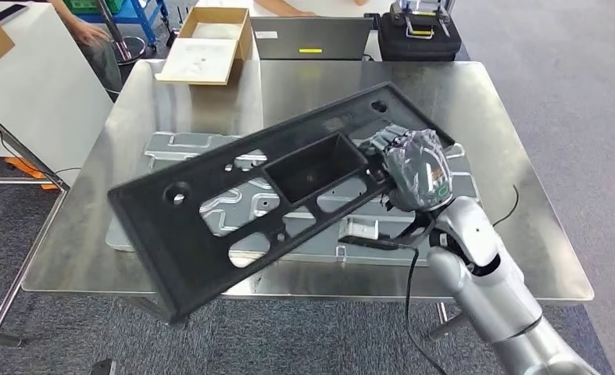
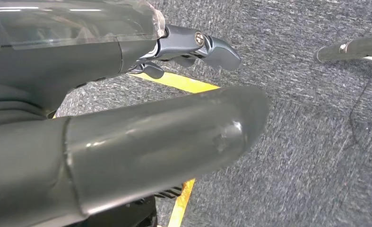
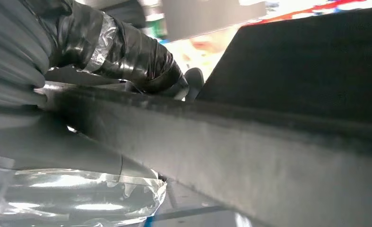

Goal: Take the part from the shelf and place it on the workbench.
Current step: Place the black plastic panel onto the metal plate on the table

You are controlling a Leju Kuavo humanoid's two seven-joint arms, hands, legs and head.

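The part is a long black flat panel [image 1: 210,226] with a rectangular pocket in its middle and several cut-outs. It hangs tilted above the steel workbench [image 1: 491,101], its near left corner past the table's front edge. My right hand [image 1: 413,168] grips the panel's right-hand edge beside the pocket. In the right wrist view the panel's dark edge [image 3: 250,146] runs across the picture, with my taped fingers [image 3: 127,52] wrapped over it. My left hand [image 2: 127,104] hangs over grey carpet with its fingers spread and nothing in it.
A silver stamped metal plate [image 1: 171,148] lies on the workbench under the panel. An open cardboard box [image 1: 210,43], a laptop [image 1: 312,35] and a black case [image 1: 417,35] stand at the far edge. A person [image 1: 89,35] is at the back left.
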